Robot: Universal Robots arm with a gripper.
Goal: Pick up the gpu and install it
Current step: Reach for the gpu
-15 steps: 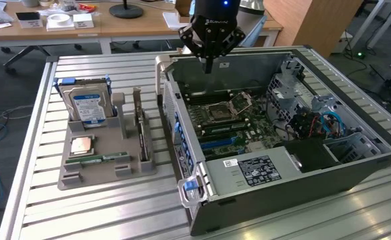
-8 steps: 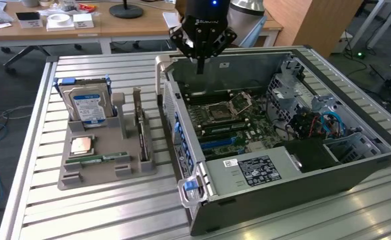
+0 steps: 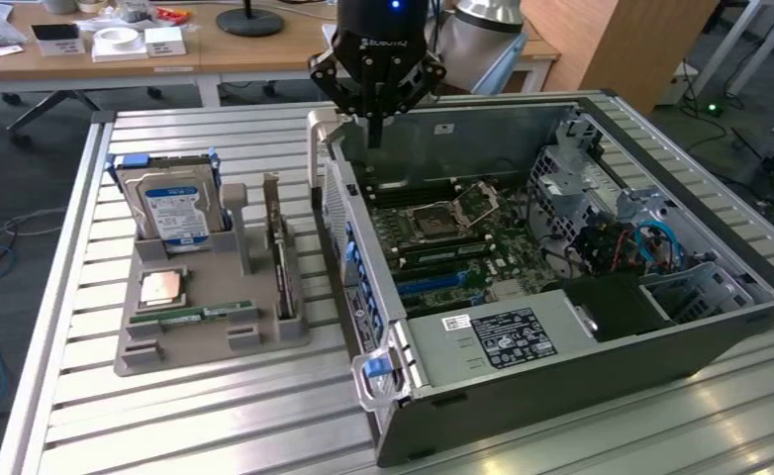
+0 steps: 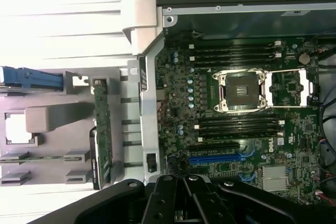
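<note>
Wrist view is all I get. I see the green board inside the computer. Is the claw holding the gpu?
Observer: No. The gripper is shut on nothing, over the far end of the computer case.
Operator: Where's the gpu then?
Observer: The gpu stands on its edge in the grey holder, on the exterior view's left of the case.
Operator: What's the blue thing beside it?
Observer: A hard drive, upright, its blue-white label facing the camera.
</note>
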